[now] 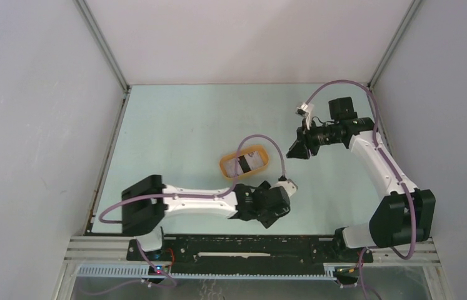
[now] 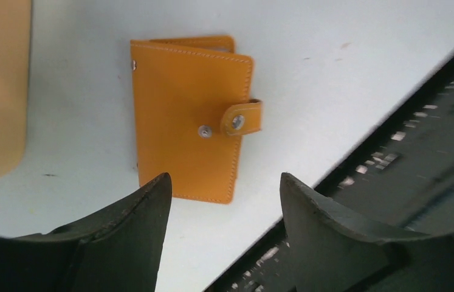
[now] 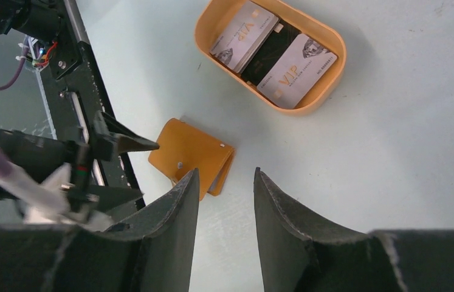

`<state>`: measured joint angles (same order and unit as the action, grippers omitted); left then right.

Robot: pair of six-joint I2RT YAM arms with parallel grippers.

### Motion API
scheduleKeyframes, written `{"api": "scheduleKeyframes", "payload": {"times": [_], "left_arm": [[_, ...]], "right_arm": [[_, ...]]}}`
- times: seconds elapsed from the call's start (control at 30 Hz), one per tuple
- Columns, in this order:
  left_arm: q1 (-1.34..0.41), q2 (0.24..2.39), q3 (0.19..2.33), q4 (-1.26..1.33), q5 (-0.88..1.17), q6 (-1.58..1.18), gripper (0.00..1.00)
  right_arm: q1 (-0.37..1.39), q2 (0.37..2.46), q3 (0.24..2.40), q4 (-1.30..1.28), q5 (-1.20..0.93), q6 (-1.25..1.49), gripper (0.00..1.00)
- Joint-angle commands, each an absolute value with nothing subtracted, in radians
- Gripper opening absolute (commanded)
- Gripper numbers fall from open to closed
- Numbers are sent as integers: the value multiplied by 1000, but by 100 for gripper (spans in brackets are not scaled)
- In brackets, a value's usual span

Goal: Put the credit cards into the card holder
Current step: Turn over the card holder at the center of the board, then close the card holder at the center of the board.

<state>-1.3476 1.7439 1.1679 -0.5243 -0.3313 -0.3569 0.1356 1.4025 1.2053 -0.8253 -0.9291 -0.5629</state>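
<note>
findings – left claw point(image 2: 224, 182) stands open over the desk point(image 1: 174, 137) with nothing between its jaws. the card holder point(image 2: 188, 121) lies flat just beyond its fingertips. right claw point(image 3: 226, 176) hangs well above the desk, jaws apart and empty.

location of task items – the card holder is folded shut on the desk. it sits near the black rail point(image 1: 249, 247) at the near edge and apart from the oval tray point(image 3: 327, 79). its tab wraps round the free edge, and the tab's snap appears to sit beside the stud on the cover, not on it. the credit cards point(image 3: 297, 70) are all in the tray: two pale ones marked "vip" with a dark one between them.

step in hand, as judged – the holder must be opened before any card goes in. recommended: approach the free edge by the tab, where the right wrist view shows the covers gaping slightly. slip one finger under the top cover and pin the lower cover with the other claw so the whole piece does not slide. keep the pull away from the rail, since room on that side is tight. the cards lie overlapped, so take the top pale one first, by its raised edge.

surface and room – pale, matt desk with a few small marks. plain grey panels on three sides, with metal posts in the far corners.
</note>
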Motion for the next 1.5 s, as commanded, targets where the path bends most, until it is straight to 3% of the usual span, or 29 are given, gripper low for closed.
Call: {"api": "scheduleKeyframes", "payload": {"times": [0.0, 0.23, 0.3, 0.33, 0.37, 0.5, 0.67, 0.8, 1.1, 1.47], "left_arm": [[-1345, 1541, 1087, -371, -190, -341, 71], [-1302, 1283, 825, -147, -182, -340, 67], [-1267, 1194, 727, -42, -184, -343, 65], [-1247, 1159, 675, 23, -167, -337, 64], [-1229, 1129, 626, 79, -146, -328, 63], [-1165, 1071, 475, 244, -108, -309, 61], [-1133, 1112, 398, 347, -109, -284, 60], [-1118, 1188, 364, 450, -78, -296, 60], [-1111, 1294, 316, 595, -72, -298, 58], [-1111, 1381, 227, 798, -69, -301, 57]], "right_arm": [[130, 1322, 1189, -814, -965, -581, 46], [132, 1089, 1099, -816, -1079, -782, 47], [137, 1037, 1040, -845, -1152, -930, 66], [140, 1022, 1012, -849, -1182, -953, 85], [150, 1020, 991, -861, -1219, -993, 97], [302, 1092, 991, -997, -1179, -1170, 100], [444, 1202, 992, -987, -1025, -1244, 97], [495, 1312, 991, -976, -934, -1304, 81], [562, 1533, 1017, -929, -780, -1212, 54], [635, 1620, 1020, -890, -704, -1153, 46]]}}
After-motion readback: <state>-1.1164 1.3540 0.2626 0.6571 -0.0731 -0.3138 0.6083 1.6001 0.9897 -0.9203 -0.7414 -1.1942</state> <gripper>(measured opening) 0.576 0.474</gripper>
